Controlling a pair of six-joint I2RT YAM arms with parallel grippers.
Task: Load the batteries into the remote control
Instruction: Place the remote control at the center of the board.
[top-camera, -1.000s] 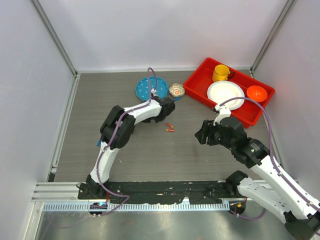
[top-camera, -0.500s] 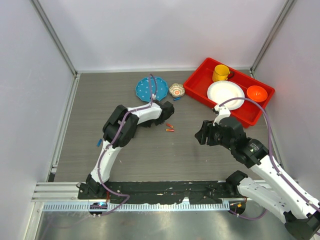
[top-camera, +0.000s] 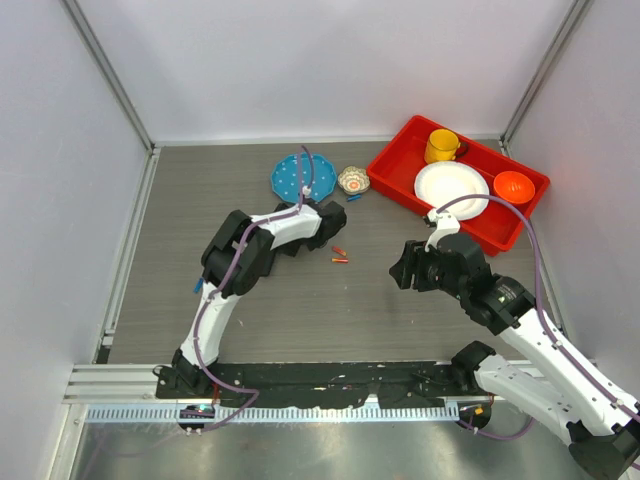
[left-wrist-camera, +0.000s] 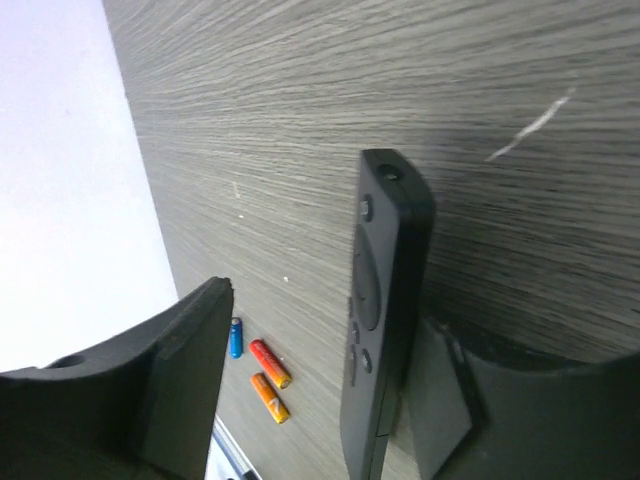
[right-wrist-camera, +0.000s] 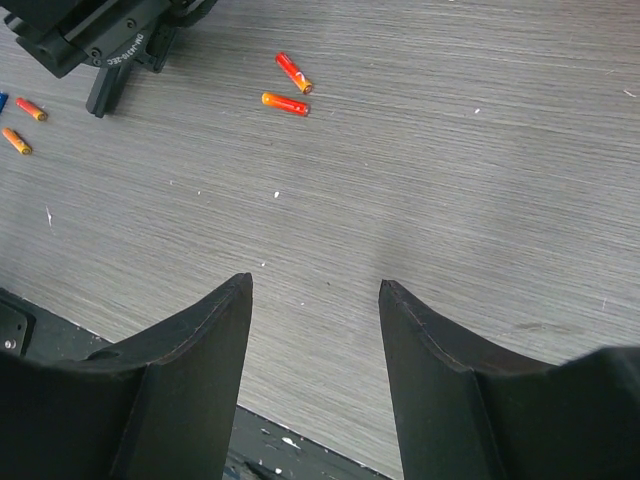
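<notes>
Counter of grey wood-grain laminate carries everything here. The left hand reaches low over it, a little toward 9 o'clock from the centre, its two black fingers spread apart. The slim, flat black plastic remote control stands on its long edge between them. Its button face is turned to the wide gap, its back rests against one finger, and the other finger is well clear, so nothing pinches it. In that wrist view a small blue stick and two short orange sticks lie together on the counter in the gap between the far finger and the remote. Seen from above, a pair of small orange-red sticks lies close together at 3 o'clock from the left hand. The right hand hangs over bare counter at 3 o'clock from that pair, fingers spread with nothing between them. At the back, a round blue speckled plate sits at 12 o'clock with a small patterned bowl just beside it at its 3 o'clock. A red plastic tray at 2 o'clock holds a yellow mug, a white plate and an orange bowl.
</notes>
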